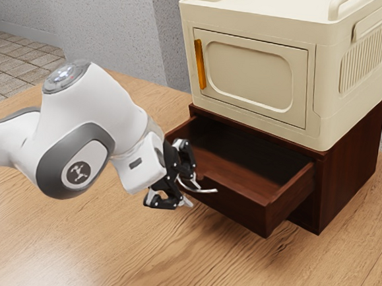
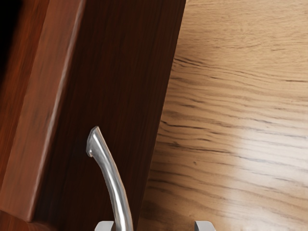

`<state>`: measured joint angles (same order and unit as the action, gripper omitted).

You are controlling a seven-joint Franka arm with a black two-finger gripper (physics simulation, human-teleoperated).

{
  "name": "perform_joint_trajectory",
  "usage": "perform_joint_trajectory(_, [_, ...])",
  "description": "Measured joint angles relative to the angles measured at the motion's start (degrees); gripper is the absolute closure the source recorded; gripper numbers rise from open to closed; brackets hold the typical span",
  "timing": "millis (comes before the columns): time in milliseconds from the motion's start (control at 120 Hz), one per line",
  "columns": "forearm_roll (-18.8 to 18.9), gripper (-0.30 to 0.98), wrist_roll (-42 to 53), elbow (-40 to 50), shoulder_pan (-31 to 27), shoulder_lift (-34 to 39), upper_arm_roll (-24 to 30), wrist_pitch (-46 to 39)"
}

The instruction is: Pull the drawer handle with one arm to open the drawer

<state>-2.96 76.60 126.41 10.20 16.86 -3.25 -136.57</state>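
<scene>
While the dark-brown wooden drawer (image 1: 234,201) stands partly open, its curved silvery metal handle (image 2: 114,183) lies right at the black two-finger hand (image 1: 188,192) — fingers wide, handle running crosswise through their gap, nearer the drawer-side fingertip — so a squeeze, then an outward pull, looks right.

The drawer (image 1: 236,201) is dark reddish brown with fine wood grain, its handle (image 2: 113,178) silver. Above, the cabinet (image 1: 256,75) is cream with an orange handle (image 1: 200,64). Darker streaks wave across the light-brown table (image 1: 136,245). The pincer (image 1: 187,176) is black.
</scene>
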Motion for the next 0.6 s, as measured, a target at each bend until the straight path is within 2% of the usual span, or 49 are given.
perform_joint_trajectory(600, [0.09,0.54,-0.89,5.37,0.00,5.48,0.08,-0.15])
